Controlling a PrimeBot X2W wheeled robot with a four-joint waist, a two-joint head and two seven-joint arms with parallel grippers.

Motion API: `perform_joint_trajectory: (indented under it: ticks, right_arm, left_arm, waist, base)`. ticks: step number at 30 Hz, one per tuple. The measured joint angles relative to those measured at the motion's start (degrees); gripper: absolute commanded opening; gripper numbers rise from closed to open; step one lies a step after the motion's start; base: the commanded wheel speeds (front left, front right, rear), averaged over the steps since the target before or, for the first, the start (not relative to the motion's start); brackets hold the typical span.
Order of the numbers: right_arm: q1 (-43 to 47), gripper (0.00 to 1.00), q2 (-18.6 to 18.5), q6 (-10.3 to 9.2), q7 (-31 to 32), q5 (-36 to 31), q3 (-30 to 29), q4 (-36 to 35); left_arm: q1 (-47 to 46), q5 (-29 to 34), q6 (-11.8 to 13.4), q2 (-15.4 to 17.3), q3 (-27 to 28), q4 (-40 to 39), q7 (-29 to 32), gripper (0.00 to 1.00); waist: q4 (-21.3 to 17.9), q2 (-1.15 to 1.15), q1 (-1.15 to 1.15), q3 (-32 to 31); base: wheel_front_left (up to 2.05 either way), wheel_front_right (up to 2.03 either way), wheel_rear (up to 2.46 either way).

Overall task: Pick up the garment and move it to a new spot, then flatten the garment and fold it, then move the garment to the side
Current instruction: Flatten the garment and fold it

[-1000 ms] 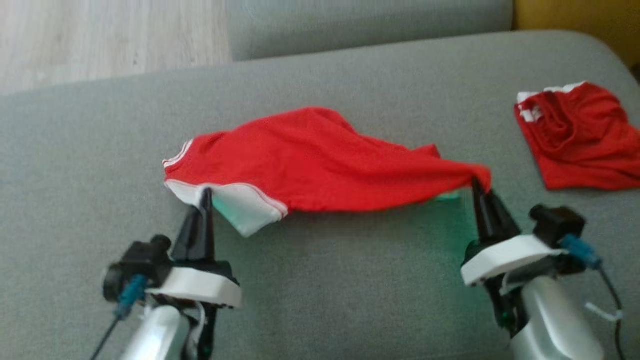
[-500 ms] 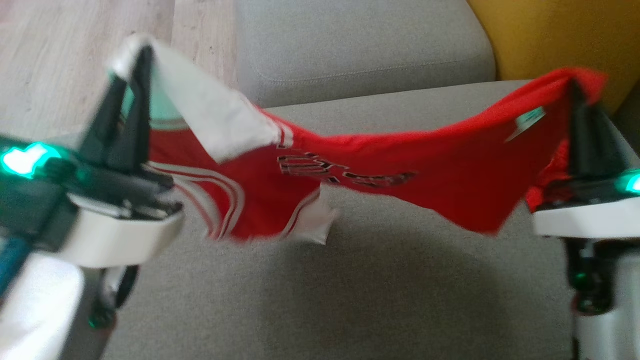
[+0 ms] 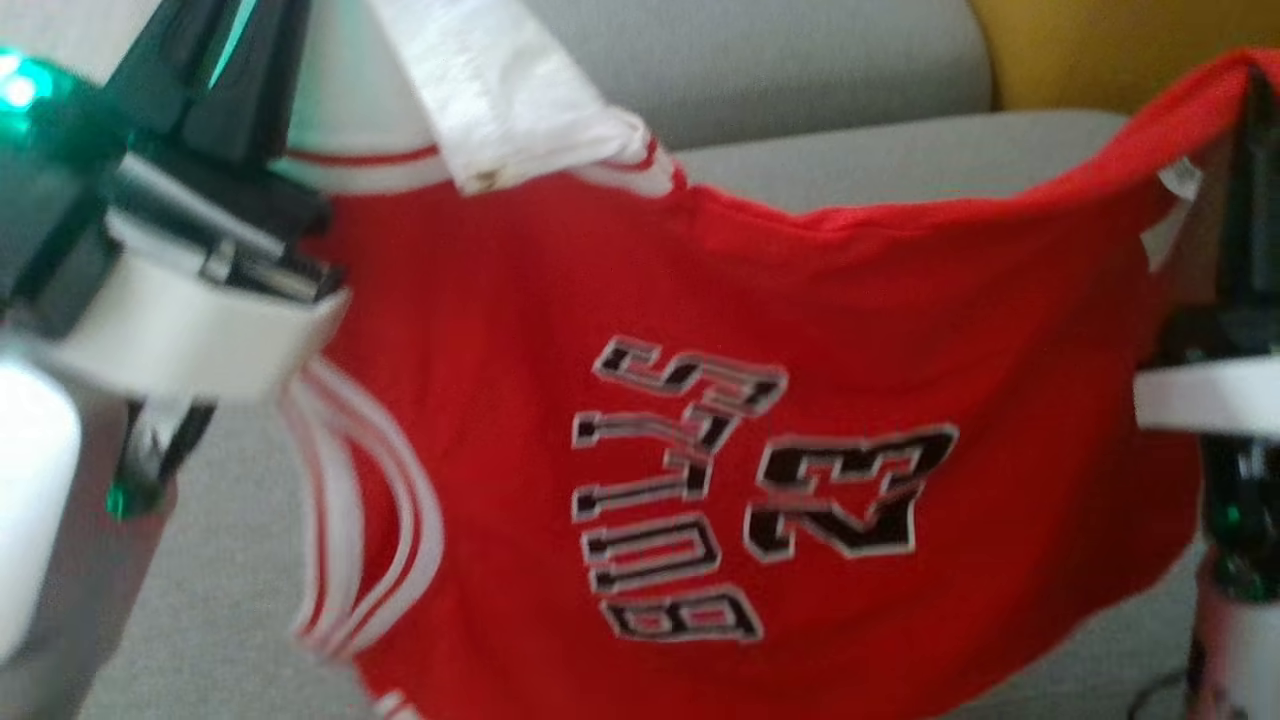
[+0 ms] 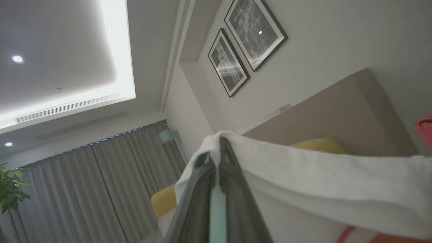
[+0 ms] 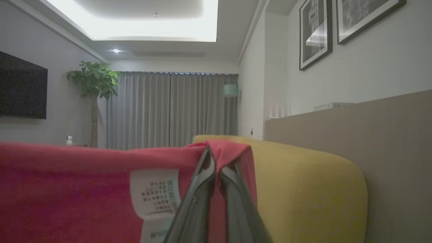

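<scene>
The garment (image 3: 700,300) is a red jersey with white trim and black lettering. It hangs spread between my two grippers above the grey sofa (image 3: 850,150). My left gripper (image 3: 250,25) at the upper left is shut on the white trimmed edge (image 4: 303,175), with its fingertips (image 4: 219,143) pinched together. My right gripper (image 3: 1255,100) at the right edge is shut on the red hem corner (image 5: 229,152) beside a white care label (image 5: 155,192). The jersey's lower end drops out of the head view.
Behind the sofa stands a yellow armchair (image 5: 303,182), with its back (image 3: 1100,40) at the top right of the head view. A white wall above a beige panel carries framed pictures (image 4: 246,50). Farther off are grey curtains (image 5: 168,108) and a potted plant (image 5: 92,81).
Both grippers have risen and lifted the garment off the sofa. It went from a sagging bundle to a hanging sheet with the lettering facing me. The head view has shifted too.
</scene>
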Motion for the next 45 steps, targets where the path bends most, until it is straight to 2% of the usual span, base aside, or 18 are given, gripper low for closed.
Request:
perform_joint_trajectory:
  ticks: [4, 10, 18, 24, 25, 29, 33, 38, 43, 45]
  right_arm:
    - [-6.64, 0.0, -0.04, 0.0, 0.33, -1.58, 0.14, 5.6]
    - [-24.62, 0.0, -2.1, 0.0, -1.41, -3.34, 2.46, 19.78]
    - [-49.75, 0.0, -4.91, 0.0, -6.35, -8.64, 5.55, 40.44]
    - [-58.42, 0.0, -5.15, 0.0, -11.34, -15.82, 2.13, 54.88]
    - [-59.15, 0.0, -5.06, 0.0, -13.16, -17.8, 0.7, 58.45]
    - [-58.63, 0.0, -3.91, 0.0, -16.25, -20.6, -2.26, 65.19]
    - [-55.7, 0.0, -2.65, 0.0, -20.08, -21.96, -4.05, 70.61]
    - [-52.08, 0.0, -1.76, 0.0, -23.61, -21.57, -4.57, 74.71]
    - [-49.57, 0.0, -1.4, 0.0, -25.55, -17.62, -3.59, 74.62]
    - [-48.01, 0.0, -1.48, 0.0, -25.88, -14.11, -1.94, 73.41]
  left_arm:
    - [-6.07, -0.62, -2.56, -0.33, -0.76, 5.86, 0.2, 0.0]
    - [-21.84, 0.99, -5.88, -1.44, -2.0, 19.51, -2.88, 0.0]
    - [-39.13, 4.11, -6.21, -6.26, -2.11, 39.46, -11.03, 0.0]
    - [-45.44, 6.14, -5.83, -9.27, -3.03, 49.27, -18.04, 0.0]
    - [-46.36, 6.11, -5.42, -10.53, -3.04, 51.14, -20.72, 0.0]
    - [-44.56, 5.34, -5.44, -13.11, -4.0, 54.8, -24.39, 0.0]
    - [-37.29, 3.39, -5.44, -15.66, -4.93, 57.37, -26.53, 0.0]
    - [-29.42, 1.21, -5.44, -16.23, -4.91, 58.03, -27.41, 0.0]
    - [-22.65, -0.51, -4.87, -16.04, -3.02, 52.61, -28.13, 0.0]
    - [-19.24, -0.87, -4.64, -15.92, -2.13, 48.98, -28.13, 0.0]
  waist:
    - [-0.02, 0.0, 0.0, 3.65]
    - [-0.04, 0.0, 0.02, 11.11]
    - [0.93, 0.0, 0.03, 19.14]
    - [2.68, 0.0, 0.0, 23.02]
    - [3.31, 0.0, 0.0, 24.72]
    - [4.57, -0.01, 0.01, 28.36]
    - [5.8, -0.01, 0.02, 31.53]
    - [6.52, -0.01, 0.02, 33.47]
    - [6.15, 0.0, -0.01, 33.33]
    - [6.01, 0.0, -0.01, 32.8]
  base:
    - [0.0, 0.0, 0.0]
    - [0.0, 0.0, 0.0]
    - [0.0, 0.0, 0.0]
    - [0.0, 0.0, 0.0]
    - [0.0, 0.0, 0.0]
    - [0.0, 0.0, 0.0]
    - [0.0, 0.0, 0.0]
    - [0.0, 0.0, 0.0]
    - [0.0, 0.0, 0.0]
    - [0.0, 0.0, 0.0]
